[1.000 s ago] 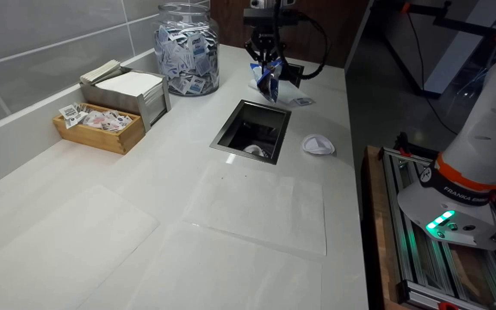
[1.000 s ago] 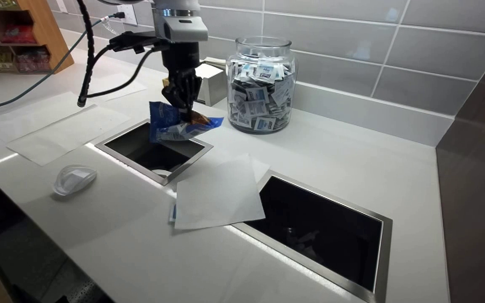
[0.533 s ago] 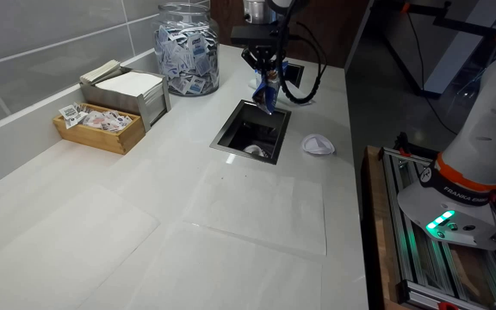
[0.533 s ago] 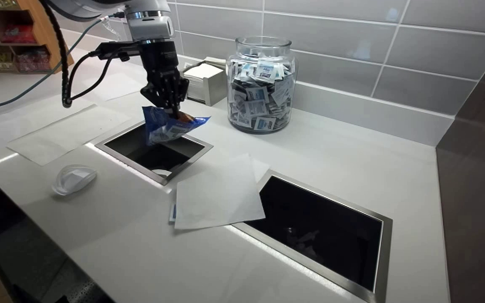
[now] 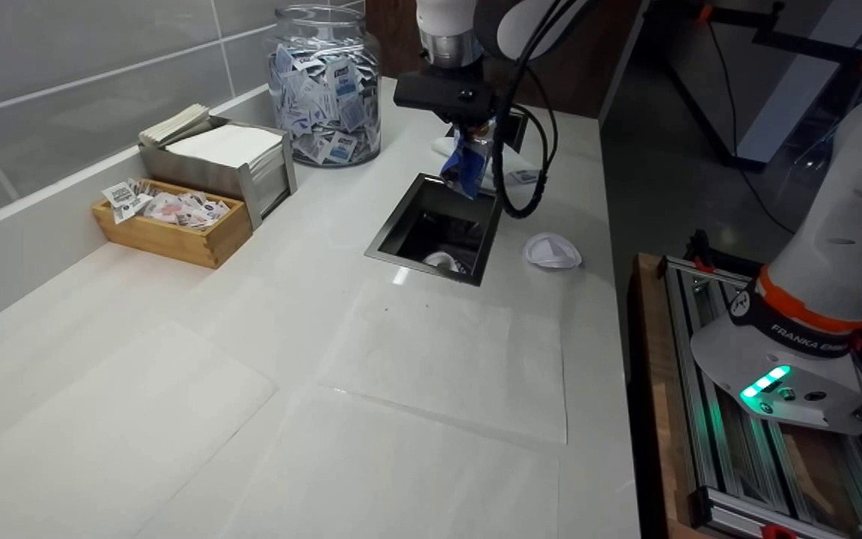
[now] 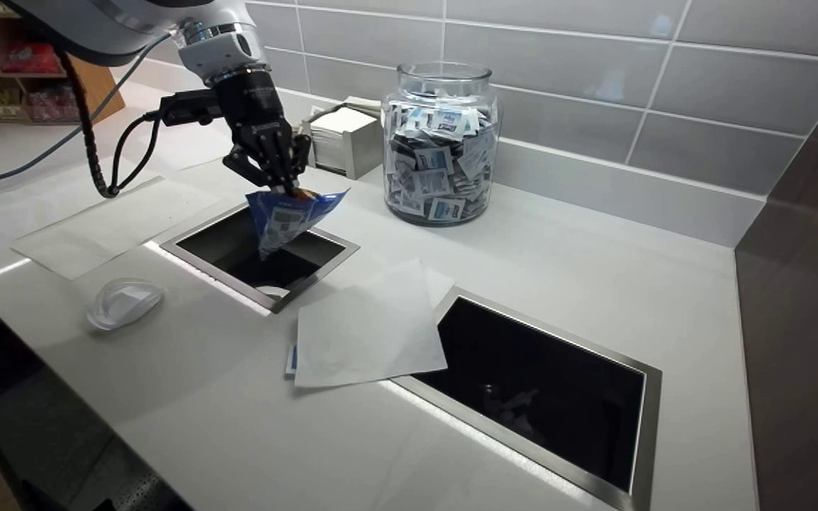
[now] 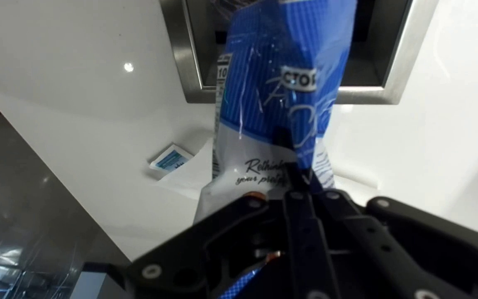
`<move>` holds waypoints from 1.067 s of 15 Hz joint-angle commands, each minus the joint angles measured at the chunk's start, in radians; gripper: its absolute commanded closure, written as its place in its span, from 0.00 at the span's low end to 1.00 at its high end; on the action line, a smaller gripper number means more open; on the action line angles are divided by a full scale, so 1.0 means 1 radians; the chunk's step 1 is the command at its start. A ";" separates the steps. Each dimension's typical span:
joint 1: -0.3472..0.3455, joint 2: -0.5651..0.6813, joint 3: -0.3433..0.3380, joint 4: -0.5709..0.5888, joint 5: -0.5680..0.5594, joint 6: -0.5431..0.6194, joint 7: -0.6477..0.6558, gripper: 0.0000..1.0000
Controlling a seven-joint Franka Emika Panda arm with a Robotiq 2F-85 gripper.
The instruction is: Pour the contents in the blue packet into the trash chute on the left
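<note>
The hand [image 6: 286, 189] grips the blue packet [image 6: 287, 221]. In an exterior view, the packet hangs over the left trash chute [image 6: 319, 273].

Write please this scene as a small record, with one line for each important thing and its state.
pincer: closed on the blue packet
blue packet: hanging above the trash chute, one corner pointing down
trash chute: steel-framed, white item inside
pouring: nothing seen falling
neighbouring cut-out: steel-framed, partly covered by a white paper sheet
in a row: wooden box, metal napkin holder, glass jar of sachets
white crumpled scrap: beside the trash chute
</note>
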 commanded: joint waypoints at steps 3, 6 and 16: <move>0.016 -0.043 0.054 -0.045 -0.144 -0.105 0.146 1.00; 0.028 -0.047 0.086 -0.039 -0.206 -0.189 0.192 1.00; 0.029 -0.032 0.128 -0.017 -0.313 -0.315 0.243 1.00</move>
